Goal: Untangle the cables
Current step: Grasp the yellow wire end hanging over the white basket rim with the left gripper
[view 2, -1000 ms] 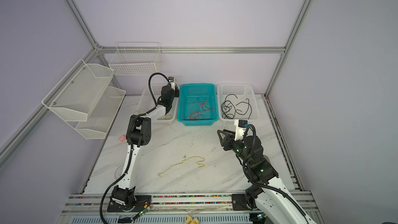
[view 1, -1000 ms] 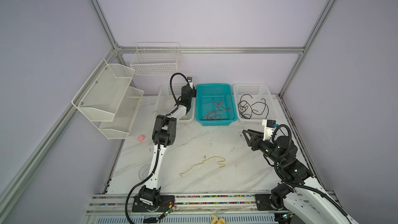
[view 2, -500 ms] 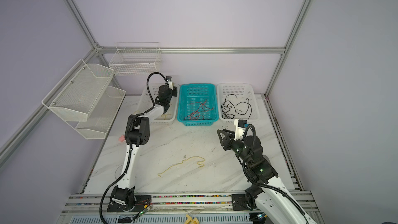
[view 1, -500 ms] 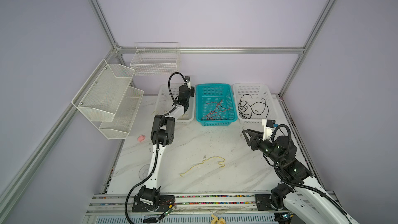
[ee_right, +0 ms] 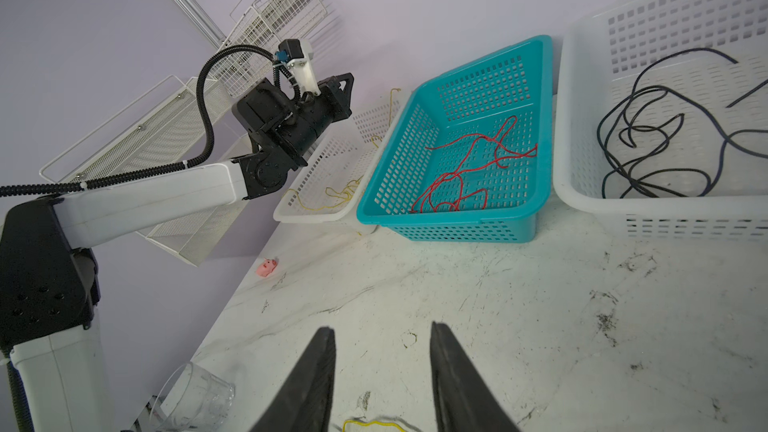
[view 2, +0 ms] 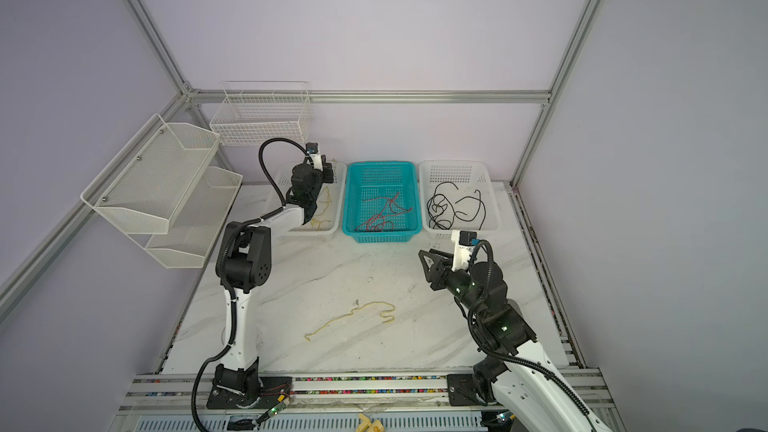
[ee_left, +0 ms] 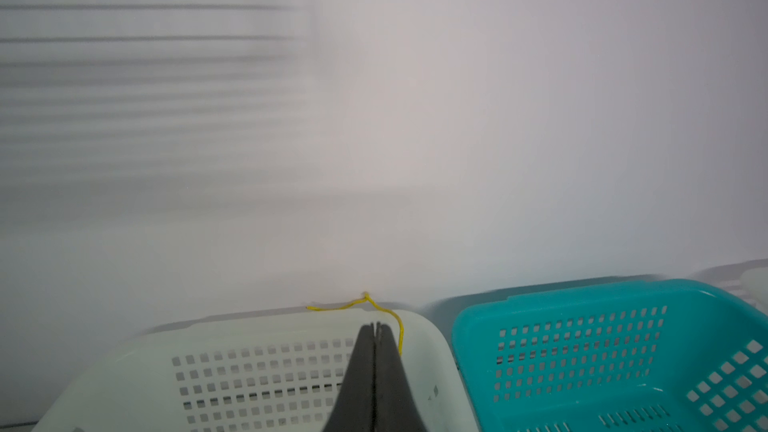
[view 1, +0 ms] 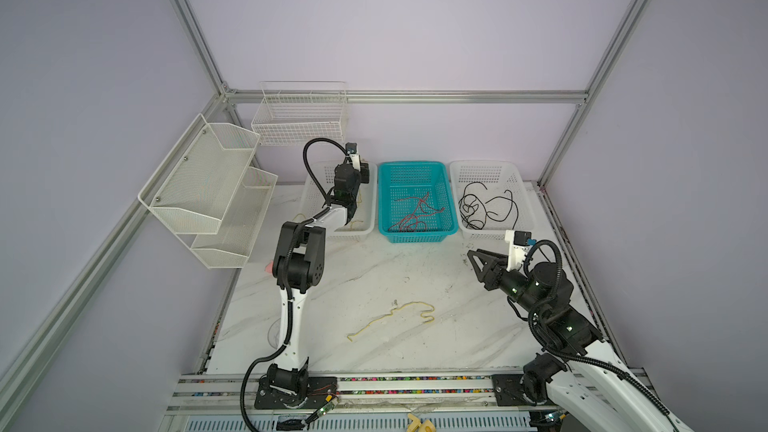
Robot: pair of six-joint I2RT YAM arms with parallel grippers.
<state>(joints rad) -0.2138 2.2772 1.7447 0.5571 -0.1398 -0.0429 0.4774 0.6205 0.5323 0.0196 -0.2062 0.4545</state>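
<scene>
Along the far edge of the white marble worktop (view 1: 332, 284) three perforated plastic baskets stand side by side. Before them, at the left edge, a small pink toy figure (ee_right: 267, 266) lies, and nearer the front a clear plastic cup (ee_right: 195, 396) sits by the left arm's base.

In the far left corner is the white perforated basket (view 1: 349, 234). It holds thin yellow cables (ee_right: 332, 195) in loose loops on its floor. One yellow strand (ee_left: 353, 304) climbs out and drapes over its far rim against the wall. The left gripper (ee_left: 376, 326) hangs above this basket with its black jaws pressed flat together. The draped strand runs just beside the tips, and nothing shows between them.

Next to it, in the middle of the far edge, is the teal perforated basket (view 1: 417, 236), with thin red cables (view 1: 415, 214) tangled on its floor.

Out on the open worktop, centred and closer to the front edge, a single loose yellow cable (view 1: 390, 317) lies in a wavy line, clear of both arms in both top views.

At the far right corner is the second white perforated basket (view 1: 486, 168), with thin black cables (view 1: 486, 205) coiled in overlapping loops.

Just in front of it, near the right edge, the right gripper (ee_right: 380, 328) hovers over bare marble. Its jaws are parted to a moderate gap and hold nothing.
</scene>
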